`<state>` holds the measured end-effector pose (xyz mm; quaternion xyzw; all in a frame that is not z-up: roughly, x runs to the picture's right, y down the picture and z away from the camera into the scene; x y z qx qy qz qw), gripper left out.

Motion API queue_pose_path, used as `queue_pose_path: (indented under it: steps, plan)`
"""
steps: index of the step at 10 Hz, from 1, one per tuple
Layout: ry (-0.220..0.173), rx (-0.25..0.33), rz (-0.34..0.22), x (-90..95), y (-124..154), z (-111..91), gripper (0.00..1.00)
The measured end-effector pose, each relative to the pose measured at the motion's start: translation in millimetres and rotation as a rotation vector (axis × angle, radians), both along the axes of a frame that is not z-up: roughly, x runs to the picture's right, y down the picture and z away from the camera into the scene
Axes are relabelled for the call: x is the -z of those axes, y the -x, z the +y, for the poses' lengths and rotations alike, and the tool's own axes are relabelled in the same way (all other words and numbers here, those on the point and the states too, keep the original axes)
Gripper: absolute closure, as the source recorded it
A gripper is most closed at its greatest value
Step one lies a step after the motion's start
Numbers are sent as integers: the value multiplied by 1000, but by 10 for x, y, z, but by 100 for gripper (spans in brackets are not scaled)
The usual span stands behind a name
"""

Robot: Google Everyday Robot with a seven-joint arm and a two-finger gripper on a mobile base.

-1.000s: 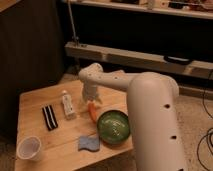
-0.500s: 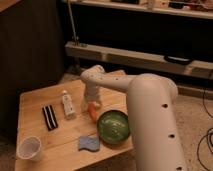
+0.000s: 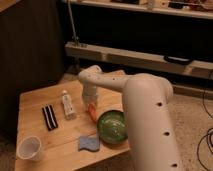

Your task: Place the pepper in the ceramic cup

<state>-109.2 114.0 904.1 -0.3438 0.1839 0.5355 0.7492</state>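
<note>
The pepper [image 3: 92, 113] is a small orange-red shape lying on the wooden table [image 3: 35, 102], just left of the green bowl. My gripper [image 3: 90, 103] points down directly over the pepper's upper end, at or very near it. The gripper partly hides the pepper. The ceramic cup [image 3: 29, 148] is white and stands upright at the table's front left corner, far from the gripper.
A green bowl [image 3: 113, 126] sits right of the pepper. A blue sponge [image 3: 88, 143] lies in front of it. A white bottle [image 3: 67, 105] and a black striped object [image 3: 49, 117] lie to the left. My large white arm [image 3: 147, 120] covers the table's right side.
The wrist and gripper have shifted slightly downward over the pepper. The pepper, the cup and the other objects have not moved.
</note>
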Motion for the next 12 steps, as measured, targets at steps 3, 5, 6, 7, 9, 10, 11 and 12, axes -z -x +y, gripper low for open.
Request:
queue_pose_path:
  steps: [3,5,6,7,9,10,11,12]
  plan:
    - [-62,-69,-66,241,-89,-156,100]
    - [-145,-125,-152,619,-166,-399,100]
    - [-195,-154,-215,850,-212,-537,100]
    - [-234,-169,-274,1011,-215,-621,100]
    - [-379,-166,-514,1554,-14,-816,100]
    - [-436,-141,-623,1804,182,-842,100]
    - [-486,-106,-740,2064,457,-804,100]
    - [-517,-78,-831,2254,687,-761,100]
